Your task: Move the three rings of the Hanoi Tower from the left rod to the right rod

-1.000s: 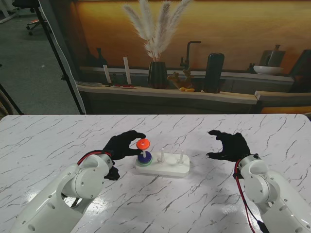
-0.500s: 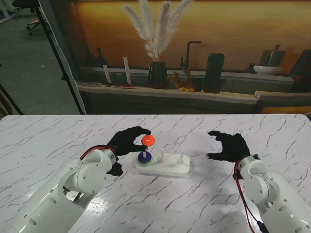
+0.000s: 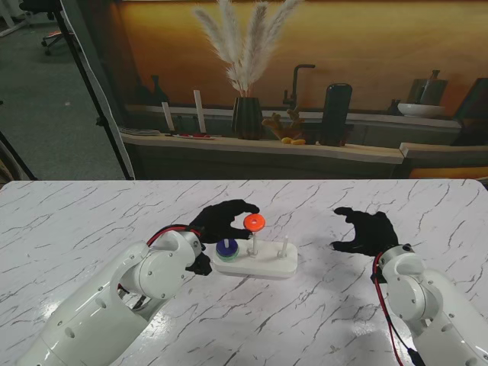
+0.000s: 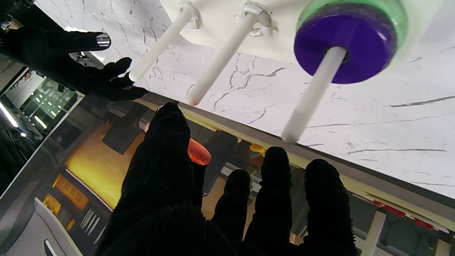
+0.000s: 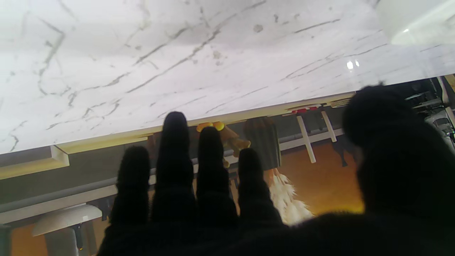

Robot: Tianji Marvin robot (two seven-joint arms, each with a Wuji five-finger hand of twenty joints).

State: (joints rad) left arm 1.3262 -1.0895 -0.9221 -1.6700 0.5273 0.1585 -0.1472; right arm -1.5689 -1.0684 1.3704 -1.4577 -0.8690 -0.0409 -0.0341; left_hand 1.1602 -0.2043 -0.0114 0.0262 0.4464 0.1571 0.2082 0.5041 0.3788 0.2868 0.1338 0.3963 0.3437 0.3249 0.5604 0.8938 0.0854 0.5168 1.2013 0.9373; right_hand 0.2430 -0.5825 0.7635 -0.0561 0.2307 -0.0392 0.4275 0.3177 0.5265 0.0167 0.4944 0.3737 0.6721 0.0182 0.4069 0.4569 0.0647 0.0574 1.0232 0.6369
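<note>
A white marble-veined bench [image 3: 69, 221] fills the near view. Beyond its far edge at 12 o'clock, a dark vase [image 3: 246, 117] of pampas grass [image 3: 242, 42] stands on a shelf [image 3: 259, 145], with a black faucet [image 3: 296, 84] and a dark cylinder [image 3: 336, 113] toward 1 o'clock.

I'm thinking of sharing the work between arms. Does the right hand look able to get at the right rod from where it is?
Probably yes: the right hand hangs open just right of the base, and the bare right rod has only marble table between them.
</note>
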